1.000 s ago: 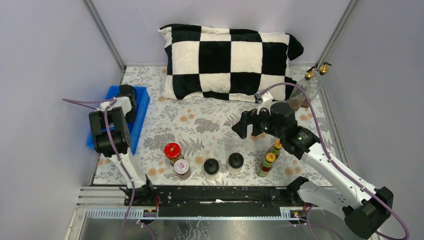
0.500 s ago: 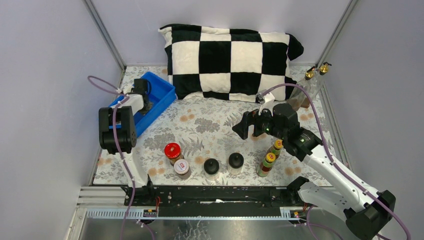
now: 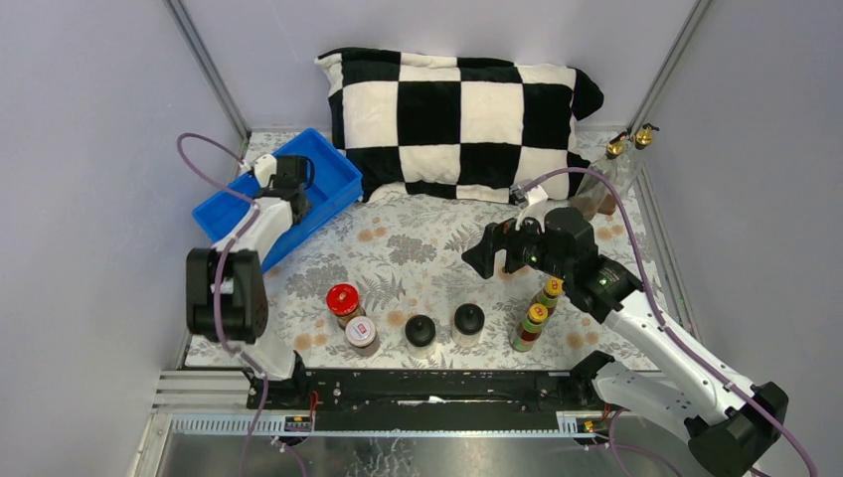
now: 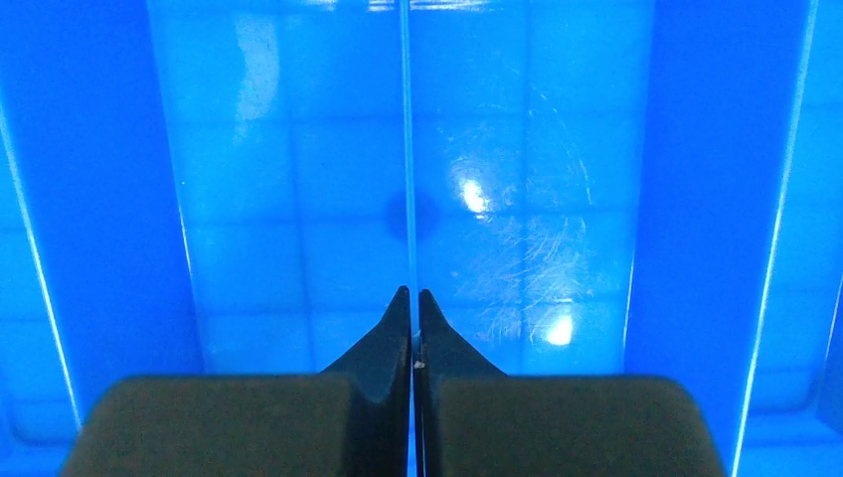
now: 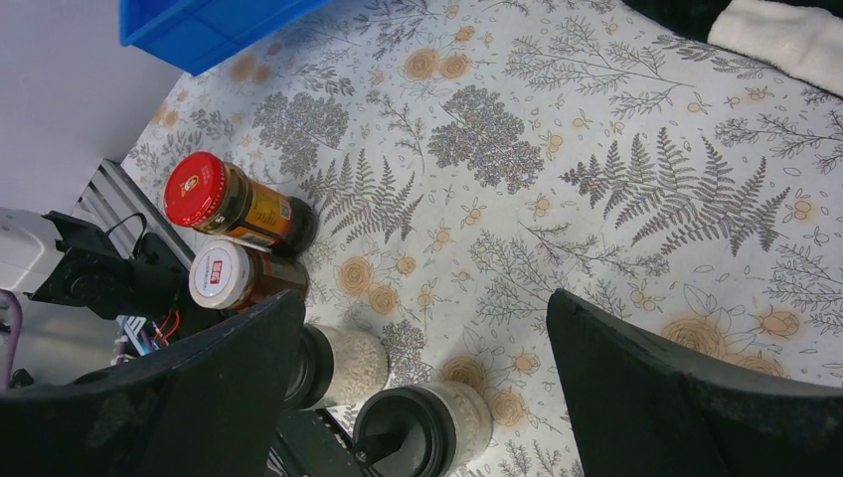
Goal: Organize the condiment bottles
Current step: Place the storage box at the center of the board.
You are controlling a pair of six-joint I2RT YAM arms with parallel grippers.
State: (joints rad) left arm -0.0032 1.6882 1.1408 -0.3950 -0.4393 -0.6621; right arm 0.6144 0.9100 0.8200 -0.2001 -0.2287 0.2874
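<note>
Near the front edge stand a red-lidded jar (image 3: 342,299), a white-lidded jar (image 3: 361,333) and two black-capped clear jars (image 3: 421,331) (image 3: 468,320). Two yellow-capped sauce bottles (image 3: 549,290) (image 3: 532,323) stand to their right. Two gold-spouted glass bottles (image 3: 616,149) (image 3: 646,132) stand in the back right corner. My left gripper (image 4: 409,294) is down inside the blue tray (image 3: 333,189), shut on a thin upright blue rib. My right gripper (image 5: 422,303) hangs open above the cloth. Below it are one black-capped jar (image 5: 418,432), the second (image 5: 343,363), and the red-lidded jar (image 5: 204,189).
A black-and-white checked pillow (image 3: 457,119) lies across the back of the flowered cloth (image 3: 418,238). Grey walls close in the left, back and right. The black rail (image 3: 427,383) with the arm bases runs along the near edge.
The blue tray has swung away from the left wall and moved back and right, toward the pillow, together with my left gripper. The right arm has barely moved.
</note>
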